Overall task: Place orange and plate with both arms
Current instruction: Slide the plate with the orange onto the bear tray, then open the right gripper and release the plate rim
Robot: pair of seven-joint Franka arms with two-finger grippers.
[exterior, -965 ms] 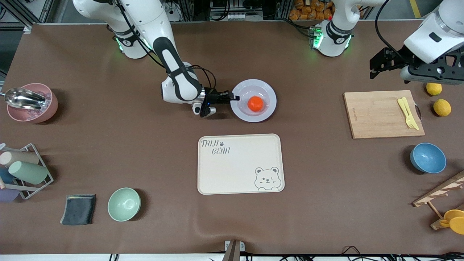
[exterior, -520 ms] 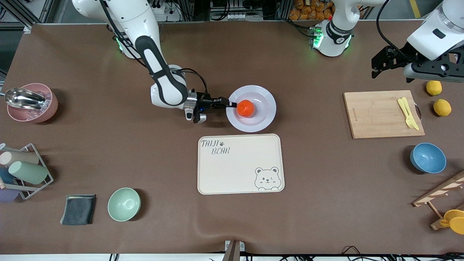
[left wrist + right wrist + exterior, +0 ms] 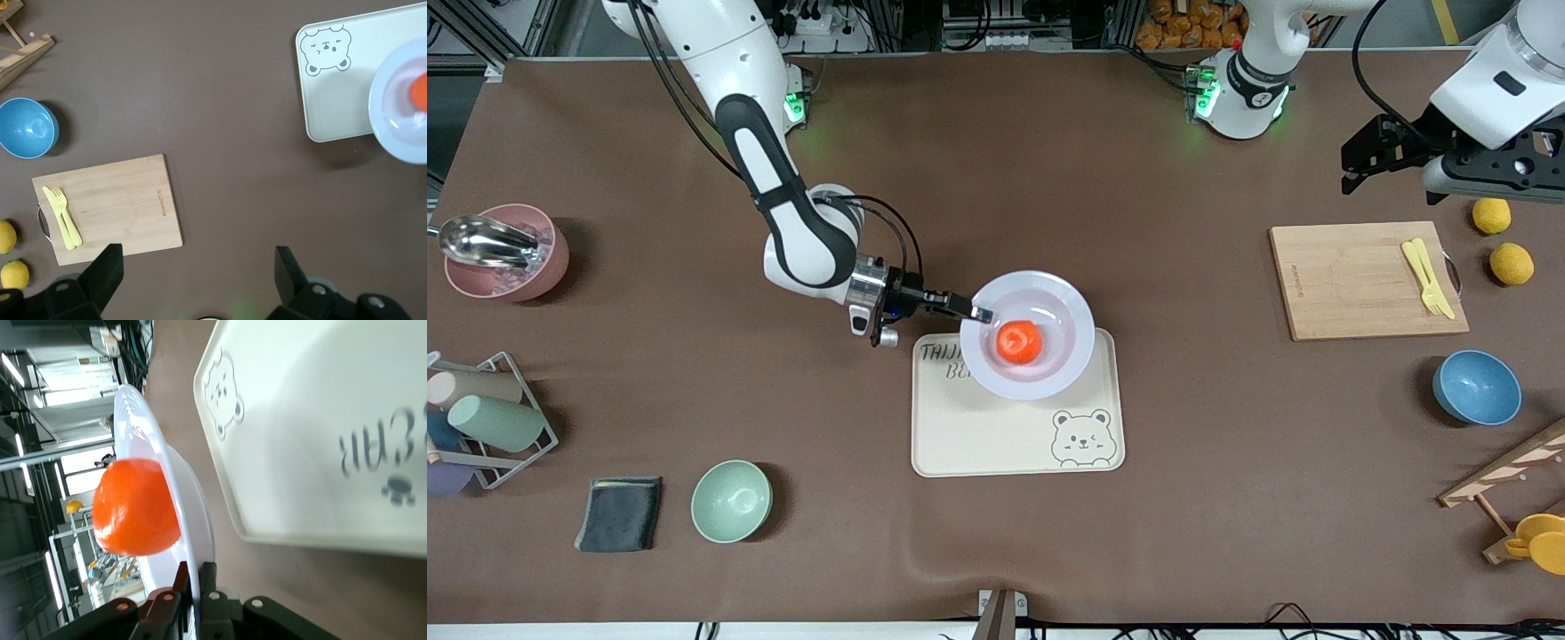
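Note:
The white plate with the orange in it hangs in the air over the cream bear-printed tray, above the tray's edge nearest the robots. My right gripper is shut on the plate's rim at the end toward the right arm. In the right wrist view the fingers clamp the plate's rim, with the orange inside and the tray below. My left gripper is open and empty, up over the table near the cutting board; the left wrist view shows its gripper.
A wooden cutting board carries a yellow fork; two lemons lie beside it. A blue bowl, a green bowl, a pink bowl with a scoop, a cup rack and a grey cloth ring the table.
My right gripper has carried the plate with the orange from the table toward the front camera, to over the bear tray. The left arm has barely moved.

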